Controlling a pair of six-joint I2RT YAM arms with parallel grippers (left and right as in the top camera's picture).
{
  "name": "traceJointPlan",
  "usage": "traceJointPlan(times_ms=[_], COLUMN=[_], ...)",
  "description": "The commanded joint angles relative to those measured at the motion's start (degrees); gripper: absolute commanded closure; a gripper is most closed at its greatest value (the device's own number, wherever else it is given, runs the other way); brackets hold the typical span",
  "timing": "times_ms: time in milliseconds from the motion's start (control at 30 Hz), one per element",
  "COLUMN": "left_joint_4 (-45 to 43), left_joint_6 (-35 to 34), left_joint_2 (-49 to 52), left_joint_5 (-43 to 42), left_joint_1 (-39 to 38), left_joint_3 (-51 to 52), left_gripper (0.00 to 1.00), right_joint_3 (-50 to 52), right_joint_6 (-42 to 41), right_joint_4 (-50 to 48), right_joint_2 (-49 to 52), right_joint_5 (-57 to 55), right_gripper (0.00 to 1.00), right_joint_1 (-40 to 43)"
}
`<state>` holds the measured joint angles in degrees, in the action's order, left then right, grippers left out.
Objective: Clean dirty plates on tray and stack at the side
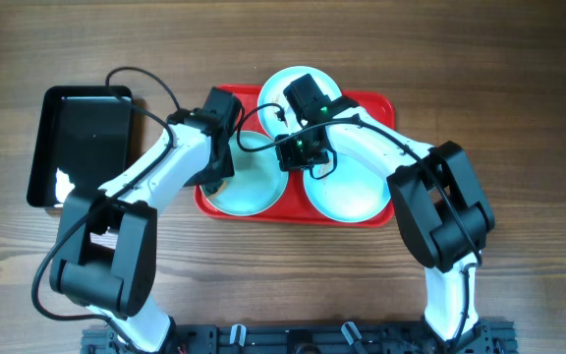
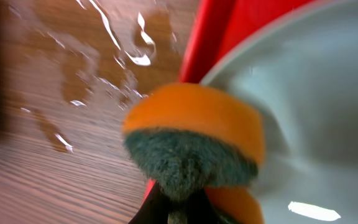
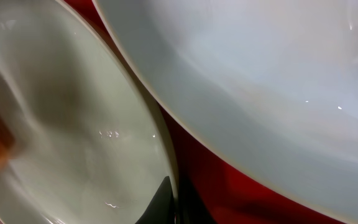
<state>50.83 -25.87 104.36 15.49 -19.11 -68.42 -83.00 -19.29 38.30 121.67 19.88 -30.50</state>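
Note:
Three pale plates lie on the red tray [image 1: 381, 103]: one at the back [image 1: 281, 87], one front left [image 1: 254, 187], one front right [image 1: 347, 197]. My left gripper [image 1: 214, 179] [image 2: 182, 210] is shut on an orange sponge [image 2: 191, 140] with a green scouring side, pressed against the left rim of the front-left plate [image 2: 316, 112]. My right gripper [image 1: 291, 159] [image 3: 174, 196] is shut on that same plate's [image 3: 73, 112] right rim, one dark finger [image 3: 161, 200] lying inside it. A second plate [image 3: 260, 74] fills the upper right of the right wrist view, with red tray [image 3: 229, 186] between.
A glossy black tray [image 1: 82, 143] lies on the wooden table left of the red tray. Water streaks [image 2: 123, 56] shine on the wood beside the red tray's edge [image 2: 213, 37]. Both arms reach in from the near edge and cross over the tray.

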Motion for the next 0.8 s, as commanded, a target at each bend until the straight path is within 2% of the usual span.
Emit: traceJointPlan(times_ms=[0,233,400,567,700,767], left_joint_4=[1.6,3.5,4.0,4.4,4.9,5.6], left_joint_6=[-0.1,-0.2,-0.6,-0.5,1.3,1.6], left_joint_2=[-0.6,-4.3,-9.5,-14.9,-15.4,-15.1], left_joint_5=[4.5,3.4,2.3,-7.6,-18.5,-20.7], left_joint_1=[0.3,0.2,0.5,4.5,7.8,8.3], left_joint_3=[-5.3,-8.7,-8.7,-8.7,-8.7,-8.6], left_gripper=[0.96,0.96,0.96,0.96,0.96,0.96], right_joint_3=[0.7,-0.5,-2.2,-2.5,-2.5,-2.5], right_joint_6=[0.0,-0.2,-0.2,-0.1,1.3,1.3], right_joint_4=[0.0,0.8,1.8,1.8,2.0,2.7], right_joint_2=[0.9,-0.7,-5.3,-12.2,-18.1,-20.5], right_joint_5=[-2.1,-1.9,-1.9,-4.1,-8.7,-12.9], right_gripper=[0.96,0.96,0.96,0.96,0.96,0.95], right_joint_1=[0.1,0.1,0.1,0.1,0.1,0.1])
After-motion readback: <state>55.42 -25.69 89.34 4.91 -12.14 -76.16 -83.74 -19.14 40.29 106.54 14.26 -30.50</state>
